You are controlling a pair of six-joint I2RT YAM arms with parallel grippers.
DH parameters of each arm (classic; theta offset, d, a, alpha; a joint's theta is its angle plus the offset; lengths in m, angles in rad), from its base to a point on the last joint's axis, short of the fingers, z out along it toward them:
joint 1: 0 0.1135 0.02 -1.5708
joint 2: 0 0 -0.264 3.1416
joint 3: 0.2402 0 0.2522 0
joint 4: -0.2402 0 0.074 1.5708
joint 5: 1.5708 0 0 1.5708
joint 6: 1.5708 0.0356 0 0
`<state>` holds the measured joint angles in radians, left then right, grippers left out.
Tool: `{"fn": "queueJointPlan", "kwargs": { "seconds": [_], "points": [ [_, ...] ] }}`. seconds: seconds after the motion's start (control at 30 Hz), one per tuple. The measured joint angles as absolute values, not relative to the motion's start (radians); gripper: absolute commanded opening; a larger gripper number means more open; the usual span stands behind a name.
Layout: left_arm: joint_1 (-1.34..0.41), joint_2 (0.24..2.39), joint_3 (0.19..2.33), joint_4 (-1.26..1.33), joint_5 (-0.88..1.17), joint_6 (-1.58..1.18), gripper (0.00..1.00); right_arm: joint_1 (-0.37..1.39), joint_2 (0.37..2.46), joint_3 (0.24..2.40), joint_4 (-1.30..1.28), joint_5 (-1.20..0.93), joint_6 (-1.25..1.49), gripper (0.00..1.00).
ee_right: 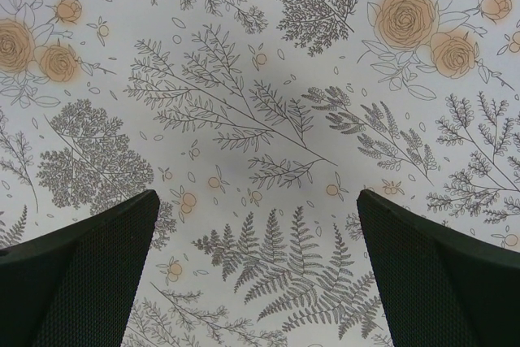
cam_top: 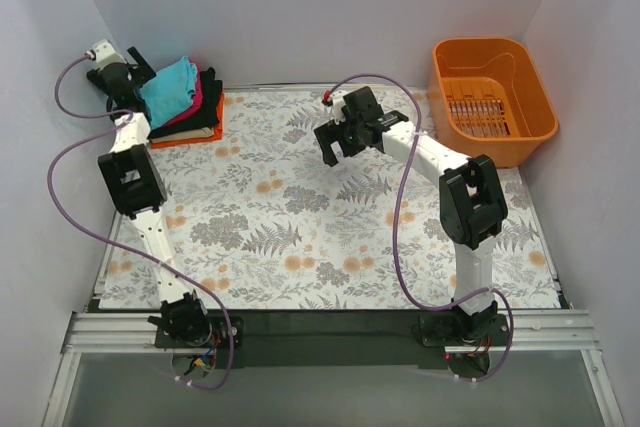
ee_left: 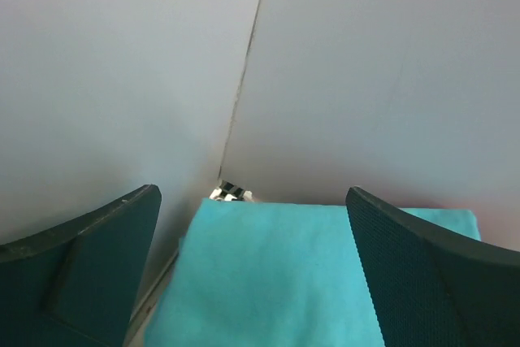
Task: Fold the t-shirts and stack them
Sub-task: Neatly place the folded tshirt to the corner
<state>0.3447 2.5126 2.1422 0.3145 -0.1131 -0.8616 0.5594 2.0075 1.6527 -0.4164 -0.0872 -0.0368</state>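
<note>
Between the spread left fingers (ee_left: 89,266) lies the teal t-shirt (ee_left: 268,274).

The right tool (ee_right: 256,201) stands spread wide — dark fingers (ee_right: 77,282) above the rose-and-fern tablecloth (ee_right: 268,103).

Floral table (cam_top: 330,237), stacked t-shirts (cam_top: 185,97) far-left corner, orange basket (cam_top: 500,147) far-right

Orange t-shirt (cam_top: 185,140) mostly beneath black t-shirt (cam_top: 203,122)
</note>
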Motion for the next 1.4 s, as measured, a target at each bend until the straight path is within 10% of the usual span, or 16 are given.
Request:
{"fn": "queueJointPlan", "kwargs": {
  "seconds": [0.3, 0.67, 1.4],
  "points": [
    [0.336, 2.505, 2.183, 0.283, -0.079, -0.828, 0.98, 0.559, 2.008, 1.653, -0.416, -0.104, -0.041, 0.98],
    [0.291, 2.198, 2.208, -0.356, 0.3, -0.807, 0.98, 0.553, 1.88, 1.64, -0.439, -0.07, -0.151, 0.98],
    [0.023, 1.499, 1.162, -0.697, 0.451, -0.673, 0.98, 0.341, 1.223, 0.952, -0.564, -0.175, -0.232, 0.98]
  ]
}}
